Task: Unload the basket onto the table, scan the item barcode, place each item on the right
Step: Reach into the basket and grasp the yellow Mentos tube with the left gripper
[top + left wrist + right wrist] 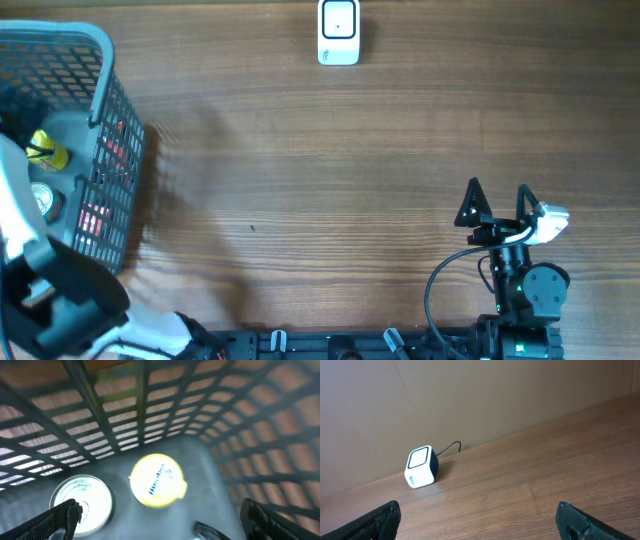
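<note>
Overhead, the left arm (60,290) is nearest, reaching over the basket (105,70) at the table's (300,180) left edge. A yellow item (46,150) and a tin (45,200) lie inside. The scanner (338,32) stands at the far edge, with open wood between. The right gripper (498,195) sits near the front edge, jaws spread and empty.

Left wrist: the left gripper (162,517) hangs over the yellow item, jaws wide, holding nothing.

Right wrist: the scanner stands well ahead.

Overhead top-down; L wrist high above basket (100,420) floor, R wrist low facing scanner (421,467).
</note>
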Controlling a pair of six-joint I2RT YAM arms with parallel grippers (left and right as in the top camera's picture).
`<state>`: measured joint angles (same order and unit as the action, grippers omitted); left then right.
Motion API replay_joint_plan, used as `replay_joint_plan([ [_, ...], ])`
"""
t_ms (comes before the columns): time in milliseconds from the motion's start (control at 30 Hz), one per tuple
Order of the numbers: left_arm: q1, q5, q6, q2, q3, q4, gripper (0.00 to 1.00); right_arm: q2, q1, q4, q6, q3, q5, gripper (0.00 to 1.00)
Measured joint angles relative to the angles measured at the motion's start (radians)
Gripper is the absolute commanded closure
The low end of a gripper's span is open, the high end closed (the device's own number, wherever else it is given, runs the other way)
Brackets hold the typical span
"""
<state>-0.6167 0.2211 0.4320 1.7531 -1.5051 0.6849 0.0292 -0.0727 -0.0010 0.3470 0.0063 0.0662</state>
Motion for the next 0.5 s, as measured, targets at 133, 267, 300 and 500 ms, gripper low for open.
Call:
replay_joint_plan([
  [133,0.0,0.039,0.0,0.143,0.0,-0.035,0.0,0.0,0.0,0.0,0.0,0.0,0.0,0.0],
  [267,-0.002,0.044,0.0,0.227,0.0,-0.103,0.05,0.0,0.0,0.0,0.0,0.0,0.0,0.0],
  [300,-0.002,0.045,0.0,0.253,0.0,-0.119,0.18,0.0,0.0,0.0,0.0,0.0,0.0,0.0],
  [500,-0.002,0.047,-0.006,0.297,0.0,-0.158,0.42,0.0,0.0,0.0,0.0,0.0,0.0,0.0],
])
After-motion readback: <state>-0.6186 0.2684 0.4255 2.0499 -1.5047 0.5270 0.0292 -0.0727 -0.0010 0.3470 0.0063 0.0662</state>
